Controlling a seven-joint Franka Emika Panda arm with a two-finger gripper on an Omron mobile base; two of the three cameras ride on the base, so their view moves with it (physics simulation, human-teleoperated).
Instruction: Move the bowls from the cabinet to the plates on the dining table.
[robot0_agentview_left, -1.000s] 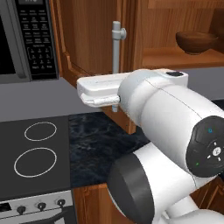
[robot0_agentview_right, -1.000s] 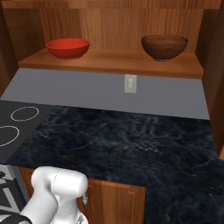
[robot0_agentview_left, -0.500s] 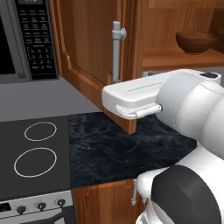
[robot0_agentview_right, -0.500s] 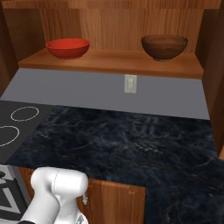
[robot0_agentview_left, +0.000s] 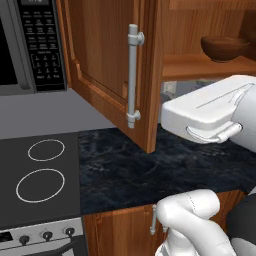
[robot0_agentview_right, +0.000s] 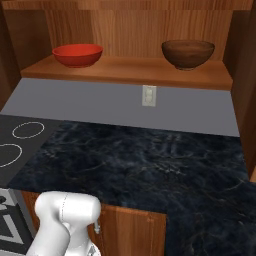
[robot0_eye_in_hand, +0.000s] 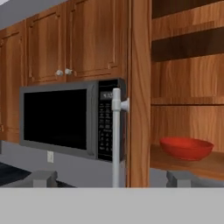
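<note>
Dark marbled counter (robot0_agentview_right: 150, 165) spreads below the wooden cabinet (robot0_agentview_right: 135, 25), which we take as our landmark; its door (robot0_agentview_left: 107, 65) stands swung open with a long silver handle (robot0_agentview_left: 132, 75). Left of the cabinet we see the microwave (robot0_eye_in_hand: 70, 118). On the cabinet shelf sit the red bowl (robot0_agentview_right: 77, 54) and, well apart to its right, the brown bowl (robot0_agentview_right: 188, 54). Our gripper (robot0_eye_in_hand: 111, 179) has its tips spread wide, holding nothing.

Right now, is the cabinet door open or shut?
Open: the cabinet door swings out over the counter, baring the shelf with the red bowl and brown bowl.
</note>
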